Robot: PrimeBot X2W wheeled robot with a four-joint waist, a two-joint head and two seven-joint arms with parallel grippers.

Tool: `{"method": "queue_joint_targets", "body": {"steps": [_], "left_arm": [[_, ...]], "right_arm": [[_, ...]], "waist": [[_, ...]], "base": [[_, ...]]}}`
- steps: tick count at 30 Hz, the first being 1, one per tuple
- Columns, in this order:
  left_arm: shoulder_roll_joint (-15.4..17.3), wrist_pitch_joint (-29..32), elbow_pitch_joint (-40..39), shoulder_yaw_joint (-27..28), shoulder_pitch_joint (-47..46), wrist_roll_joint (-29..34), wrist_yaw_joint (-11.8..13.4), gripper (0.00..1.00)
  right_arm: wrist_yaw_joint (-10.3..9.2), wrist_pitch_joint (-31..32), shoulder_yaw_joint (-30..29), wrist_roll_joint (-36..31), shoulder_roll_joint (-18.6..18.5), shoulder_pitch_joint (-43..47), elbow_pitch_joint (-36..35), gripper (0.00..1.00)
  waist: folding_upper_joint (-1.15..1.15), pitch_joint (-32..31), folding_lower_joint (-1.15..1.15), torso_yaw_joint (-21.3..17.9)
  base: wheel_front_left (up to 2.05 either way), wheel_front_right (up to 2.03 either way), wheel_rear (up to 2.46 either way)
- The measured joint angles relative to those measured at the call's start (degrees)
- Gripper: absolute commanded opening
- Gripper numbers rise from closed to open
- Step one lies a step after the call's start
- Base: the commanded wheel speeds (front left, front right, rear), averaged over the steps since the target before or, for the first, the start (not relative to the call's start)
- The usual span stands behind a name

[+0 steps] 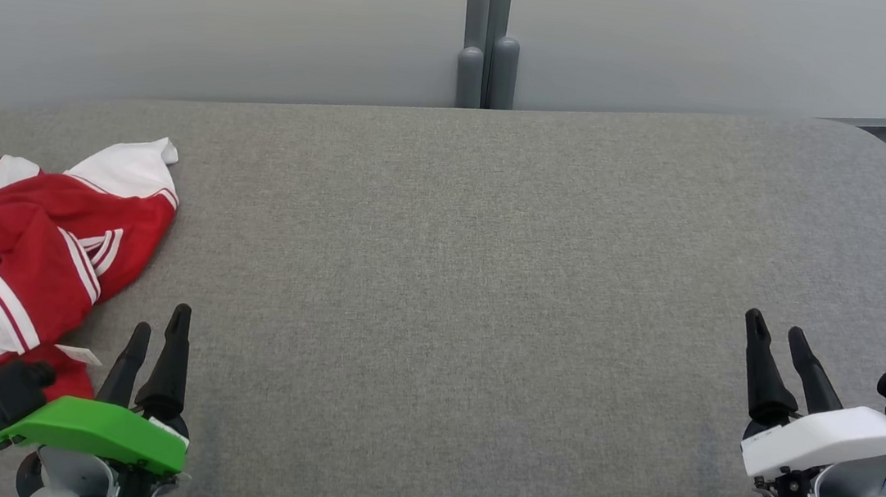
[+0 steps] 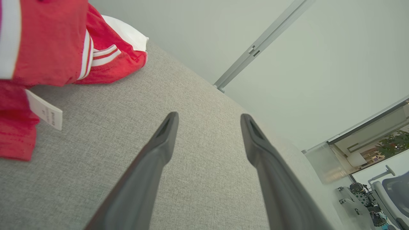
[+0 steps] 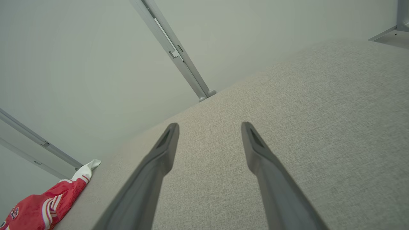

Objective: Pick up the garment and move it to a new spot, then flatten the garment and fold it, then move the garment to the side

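Nearest, the left gripper (image 1: 160,319) at seven o'clock and the right gripper (image 1: 774,323) at four o'clock are both hovering spread and empty, apparently poised before any grasp. At ten o'clock from the left gripper, the crumpled red-and-white jersey (image 1: 22,254) is lying heaped at the nine o'clock edge of the grey cushion (image 1: 448,282), its white tag (image 1: 79,354) poking out, likely making the left arm the natural reacher. Beyond, at twelve o'clock, a grey post (image 1: 487,64) is standing.

Left tool (image 1: 161,319) low left, fingers apart, empty, right tool (image 1: 774,323) low right, likewise
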Motion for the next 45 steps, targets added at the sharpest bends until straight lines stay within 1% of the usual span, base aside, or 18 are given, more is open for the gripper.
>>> {"method": "queue_joint_targets", "body": {"steps": [3, 8, 9, 12, 14, 20, 22, 29, 32, 35, 36, 38, 41, 45], "left_arm": [[0.0, -0.73, 0.0, -0.22, 0.0, 2.47, 0.0, 1.0], [0.03, -1.75, 0.0, -0.89, 0.0, 6.21, -0.03, 1.0], [0.03, -1.96, 0.0, -0.97, 0.0, 6.77, -0.04, 1.0], [0.04, -2.49, 0.0, -1.13, -0.01, 9.11, -0.04, 1.0], [0.04, -2.93, 0.01, -1.23, -0.01, 10.32, -0.05, 1.0], [0.11, -4.13, 0.07, -1.37, -0.01, 14.41, -0.31, 1.0], [0.19, -4.52, 0.13, -1.42, -0.01, 16.05, -0.37, 1.0], [0.24, -5.95, 0.63, -1.53, -0.01, 20.79, -0.64, 1.0], [0.25, -6.48, 0.91, -1.53, -0.01, 22.85, -0.71, 1.0], [0.26, -7.03, 1.15, -1.53, -0.01, 24.86, -0.78, 1.0], [0.3, -7.56, 1.24, -1.52, -0.01, 26.24, -0.79, 1.0], [0.31, -7.99, 1.41, -1.55, -0.01, 27.76, -0.8, 1.0], [0.32, -8.05, 1.53, -1.53, -0.01, 28.48, -0.81, 1.0], [0.31, -8.05, 1.68, -1.38, -0.01, 28.69, -1.07, 1.0]], "right_arm": [[-0.48, -0.62, 0.45, -2.45, -0.2, 0.15, -0.18, 1.0], [-0.6, -1.53, 1.05, -6.36, -1.04, 0.89, -0.52, 1.0], [-1.01, -1.82, 1.18, -7.02, -1.12, 1.06, -0.58, 1.0], [-1.09, -2.31, 1.46, -9.32, -1.23, 1.1, -0.68, 1.0], [-1.54, -2.77, 1.68, -10.59, -1.31, 1.14, -0.86, 1.0], [-1.59, -4.0, 2.03, -14.69, -1.63, 1.99, -1.02, 1.0], [-2.07, -4.36, 2.12, -16.17, -1.7, 2.42, -1.03, 1.0], [-2.1, -5.8, 2.16, -21.23, -2.79, 2.86, -1.14, 1.0], [-2.5, -6.32, 2.09, -23.5, -3.19, 3.54, -1.11, 1.0], [-2.5, -6.9, 2.04, -25.43, -3.36, 3.57, -1.09, 1.0], [-2.5, -7.39, 2.07, -27.31, -3.63, 3.6, -0.99, 1.0], [-2.5, -7.69, 2.05, -28.74, -3.87, 3.64, -0.99, 1.0], [-2.48, -8.04, 1.88, -30.06, -4.05, 3.65, -0.99, 1.0], [-2.33, -8.04, 1.26, -30.07, -4.05, 3.65, -1.0, 1.0]], "waist": [[0.0, -0.03, 0.0, 0.06], [0.0, -0.07, 0.0, 0.11], [0.0, -0.08, 0.0, 0.12], [0.0, -0.12, 0.0, 0.11], [0.0, -0.14, 0.0, 0.09], [0.0, -0.19, 0.0, -0.03], [0.0, -0.18, 0.0, -0.09], [0.0, -0.18, 0.0, -0.26], [0.0, -0.2, 0.0, -0.32], [0.0, -0.21, 0.0, -0.38], [0.0, -0.16, 0.0, -0.46], [0.0, -0.12, 0.0, -0.5], [0.0, -0.04, 0.0, -0.59], [0.0, 0.1, 0.0, -0.73]], "base": [[0.0, 0.0, 0.0], [0.0, 0.0, 0.0], [0.0, 0.0, 0.0], [0.0, 0.0, 0.0], [0.0, 0.0, 0.0], [0.0, 0.0, 0.0], [0.0, 0.0, 0.0], [0.0, 0.0, 0.0], [0.0, 0.0, 0.0], [0.0, 0.0, 0.0], [0.0, 0.0, 0.0], [0.0, 0.0, 0.0], [0.0, 0.0, 0.0], [0.0, 0.0, 0.0]]}}
